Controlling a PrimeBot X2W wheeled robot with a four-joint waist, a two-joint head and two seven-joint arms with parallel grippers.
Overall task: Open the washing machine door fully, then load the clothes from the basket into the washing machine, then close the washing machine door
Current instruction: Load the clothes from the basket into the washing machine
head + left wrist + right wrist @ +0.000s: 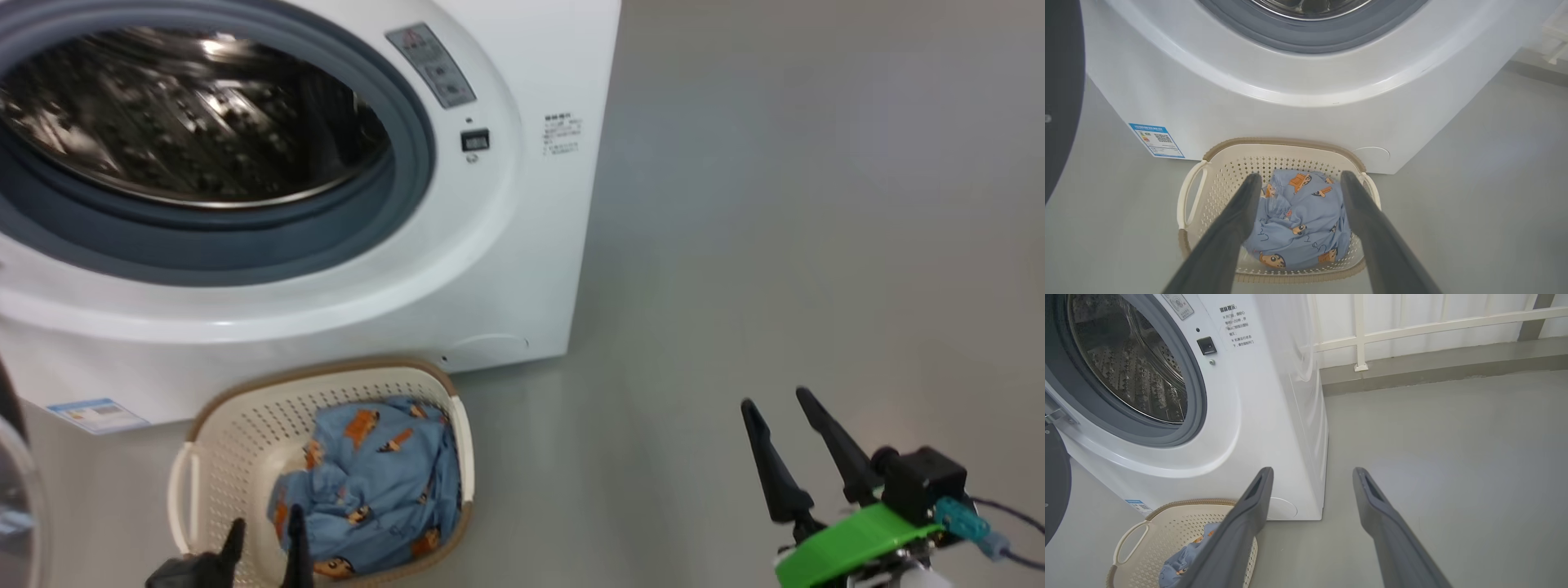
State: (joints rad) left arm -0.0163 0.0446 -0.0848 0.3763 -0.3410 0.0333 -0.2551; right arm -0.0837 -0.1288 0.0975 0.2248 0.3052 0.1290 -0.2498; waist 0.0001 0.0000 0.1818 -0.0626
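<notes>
- washing machine (506,245): big white box filling the upper left of the head view; drum (188,122) mouth uncovered, nothing seen inside it.
- washing machine door (1063,73): dark slab at the far left edge of the left wrist view, swung clear of the opening. Looks like the opening step is done.
- floor (775,204): plain grey, right half of the head view.
- basket (245,412): lower left of the head view, on the floor just in front of the machine, below the drum mouth.
- clothes (384,474): blue bundle in the basket, bunched toward its right side. None loaded yet.
- left hand (1301,176): fingers spread wide, holding nothing, poised above the clothes and not touching them.
- right hand (775,398): lower right of the head view, fingers apart, empty, over bare floor well away from the basket.
- step in hand: loading, at the first pick.
- next move, my guess: left hand drops into the bundle, pinches a thick fold, lifts clear of the rim, then carries it up into the drum. Soft cloth may trail or snag on the rim.
</notes>
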